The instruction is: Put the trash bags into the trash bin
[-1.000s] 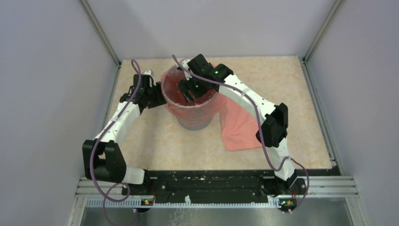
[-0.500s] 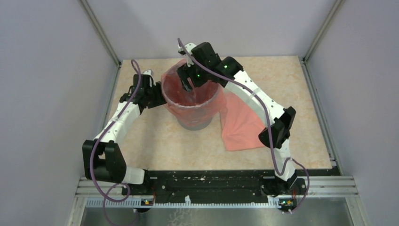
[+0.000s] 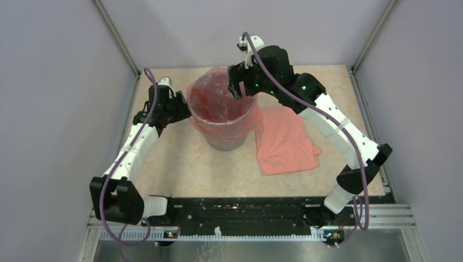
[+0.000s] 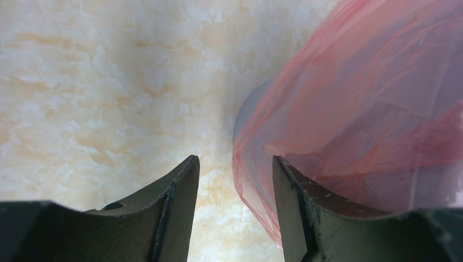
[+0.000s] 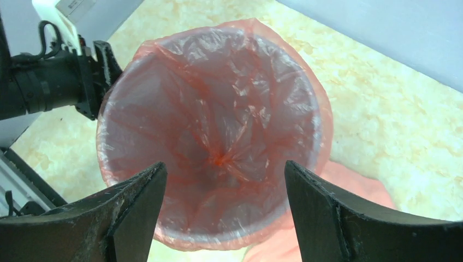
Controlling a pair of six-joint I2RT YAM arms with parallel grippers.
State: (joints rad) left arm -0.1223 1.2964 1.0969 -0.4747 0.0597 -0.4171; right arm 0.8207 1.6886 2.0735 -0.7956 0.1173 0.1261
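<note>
Nearest to you, on the right half of the beige marbled desk [image 3: 180, 164], a loose bag [image 3: 284, 143] of salmon-pink film lies flat and rumpled. It sits just beside the trash bin [image 3: 225, 143]; you cannot tell whether the two touch.

The grey trash bin stands upright near the middle of the desk. A second bag, the lining bag [image 3: 218, 103], is inside it. Its translucent orange-red film covers the inner wall, gathers to a crinkled point at the bottom, and folds out over the rim to hang partway down the outside. Only the lower grey wall shows beneath that skirt.

Your left hand [image 4: 235, 164] is at the bin's left side, low by the rim, with its fingers parted. The edge of the bag's skirt runs against the right finger [image 4: 295, 202], and nothing is pinched.

Farther back, your right hand [image 5: 224, 169] hovers above the bin's far right rim. It points down into the mouth with its fingers spread wide and holds nothing.
</note>
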